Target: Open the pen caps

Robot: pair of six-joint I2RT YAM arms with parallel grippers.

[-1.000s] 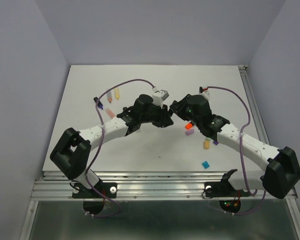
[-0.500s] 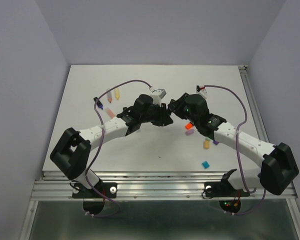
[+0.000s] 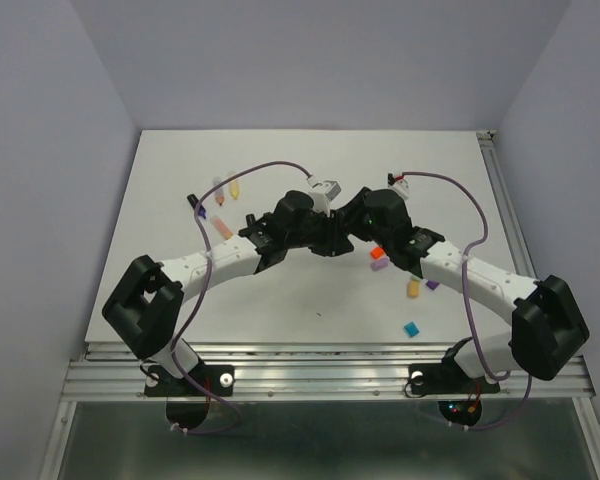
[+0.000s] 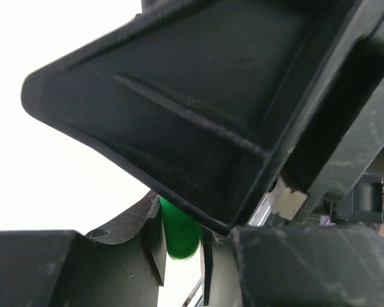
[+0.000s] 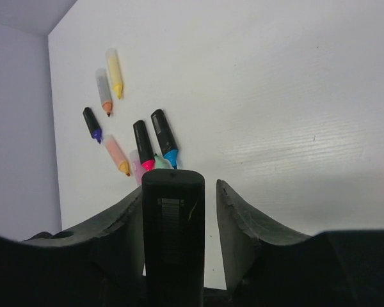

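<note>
Meeting above the table point(image 3: 280, 160), your left gripper point(image 3: 332, 236) was clenched on the green cap point(image 4: 179, 233), your right gripper point(image 5: 178, 189) stood parted around the black pen point(image 5: 173, 243), uncapped pens point(image 5: 143, 144) lay far left, loose caps point(image 3: 412, 329) near right.

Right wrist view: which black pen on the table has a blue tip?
The rightmost black pen, beside the pink-tipped pen; the purple-tipped pen lies apart, leftward.

Left arm point(image 3: 220, 262) and right arm point(image 3: 470, 275) tip to tip over table point(image 3: 280, 300), caps point(image 3: 413, 289) rightward, pens point(image 3: 221, 226) leftward.
</note>
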